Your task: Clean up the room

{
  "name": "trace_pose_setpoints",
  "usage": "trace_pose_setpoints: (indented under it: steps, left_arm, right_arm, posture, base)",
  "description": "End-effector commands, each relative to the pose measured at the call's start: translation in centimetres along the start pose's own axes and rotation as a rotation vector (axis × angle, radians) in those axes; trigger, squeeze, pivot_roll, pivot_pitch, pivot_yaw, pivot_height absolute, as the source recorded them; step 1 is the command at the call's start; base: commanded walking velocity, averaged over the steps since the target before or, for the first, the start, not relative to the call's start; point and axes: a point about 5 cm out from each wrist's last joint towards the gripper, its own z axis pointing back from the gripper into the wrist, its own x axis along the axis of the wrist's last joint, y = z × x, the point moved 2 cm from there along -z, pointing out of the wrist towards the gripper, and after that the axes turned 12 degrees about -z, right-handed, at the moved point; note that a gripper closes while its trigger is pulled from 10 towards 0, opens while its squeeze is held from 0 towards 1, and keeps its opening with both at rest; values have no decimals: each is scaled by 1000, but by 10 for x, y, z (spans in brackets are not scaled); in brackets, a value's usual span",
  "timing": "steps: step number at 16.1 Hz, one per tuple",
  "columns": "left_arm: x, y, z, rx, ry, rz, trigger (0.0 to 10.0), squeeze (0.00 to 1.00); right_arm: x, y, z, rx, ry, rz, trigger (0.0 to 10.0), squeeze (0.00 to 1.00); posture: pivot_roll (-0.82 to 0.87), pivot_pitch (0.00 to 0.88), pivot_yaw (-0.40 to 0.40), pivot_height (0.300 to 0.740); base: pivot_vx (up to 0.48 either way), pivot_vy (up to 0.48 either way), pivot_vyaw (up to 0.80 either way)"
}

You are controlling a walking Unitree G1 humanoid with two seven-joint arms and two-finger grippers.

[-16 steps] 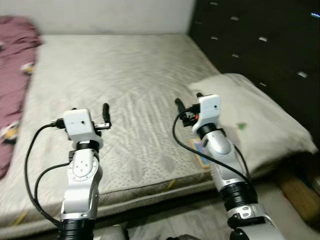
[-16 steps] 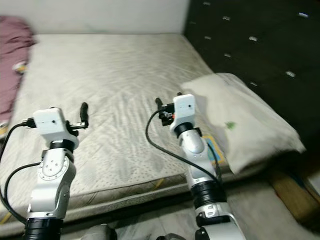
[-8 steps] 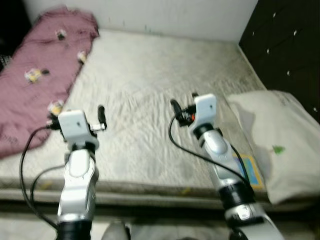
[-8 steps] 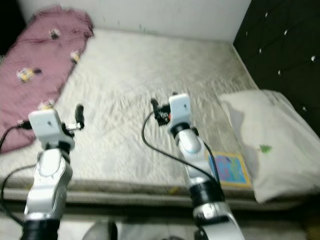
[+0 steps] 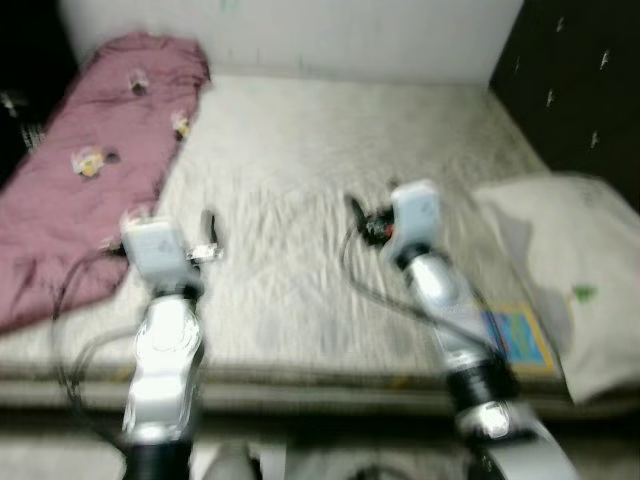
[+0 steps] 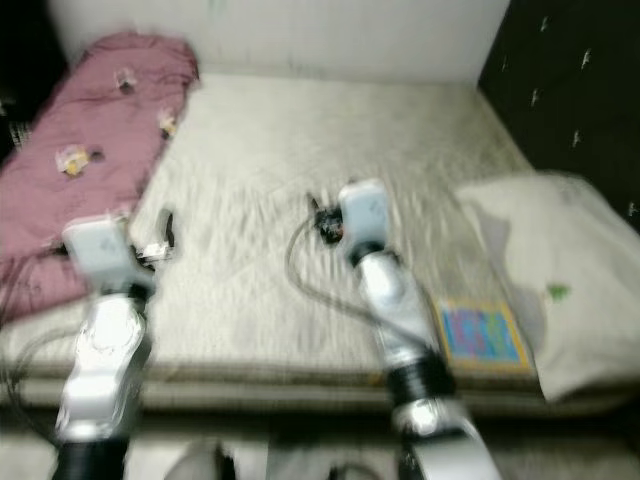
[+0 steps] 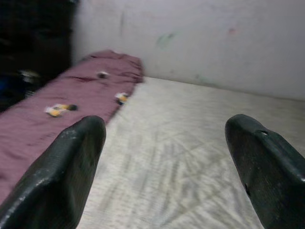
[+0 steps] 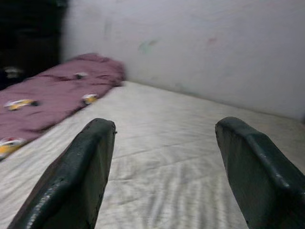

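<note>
A bare grey mattress [image 5: 300, 150] lies ahead, with a crumpled maroon blanket [image 5: 90, 170] printed with small yellow figures along its left side. A pale pillow [image 5: 570, 270] rests on the mattress's right end, and a colourful flat book [image 5: 515, 335] lies beside it near the front edge. My left gripper [image 7: 167, 157] is open above the mattress's front left part, holding nothing. My right gripper [image 8: 167, 157] is open above the mattress's middle, also holding nothing. Both head views are blurred.
A dark tufted headboard [image 5: 570, 80] stands on the right. A white wall [image 5: 300, 35] runs behind the mattress. The mattress's front edge [image 5: 300, 375] crosses just before my arms. A dark area [image 5: 25, 90] lies left of the blanket.
The camera has swung left, so more of the maroon blanket and less of the pillow shows. Both arms keep the same raised pose, fingers open.
</note>
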Motion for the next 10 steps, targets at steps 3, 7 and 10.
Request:
trace_pose_setpoints:
  steps: [3,7,10]
  left_arm:
    - [-1,6,-1,10,5,-11,10000,0]
    - [0,4,-1,-3,-2,15,10000,0]
    - [0,3,-1,-7,0,28,10000,0]
  right_arm:
    - [1,6,-2,15,-6,-11,10000,0]
    - [1,5,-3,12,-5,-9,10000,0]
    - [0,5,-3,12,6,-9,10000,0]
  posture:
    - [27,0,-76,740]
    - [22,0,-76,740]
    - [21,0,-79,740]
  base:
    - [0,459,0]
    - [0,458,0]
    - [0,451,-188]
